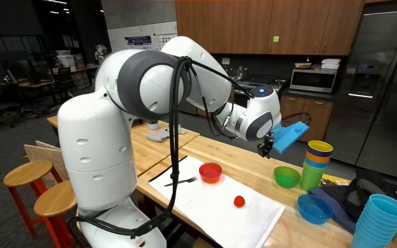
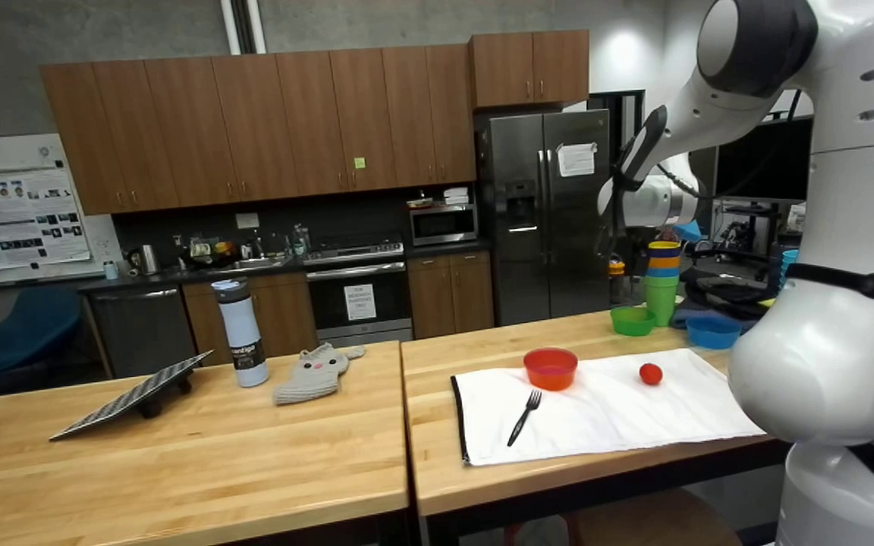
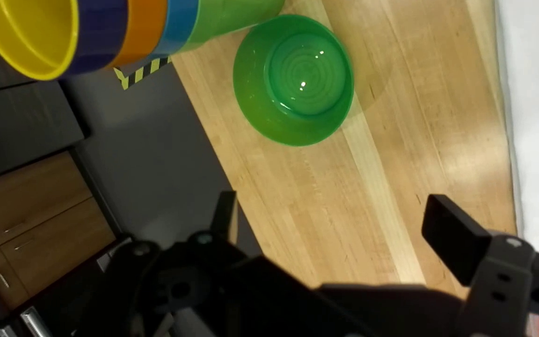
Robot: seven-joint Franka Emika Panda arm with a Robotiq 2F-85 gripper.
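End effector [image 3: 332,208]: black | green bowl [image 3: 293,79]: darker at base | red bowl [image 1: 210,173]: orange-tinged | blue bowl [image 1: 314,209]: mid-blue | cup stack [image 1: 316,164], top down: yellow, navy, orange, blue, green | cloth [image 2: 604,421]: white, black edge | fork [image 2: 520,425]: black | mitt [image 2: 318,375]: grey, pink nose | bottle [image 2: 240,330]: pale blue, black band | floor tape [image 3: 142,74]: yellow-and-black stripes | table [image 2: 179,470]: tan wood grain
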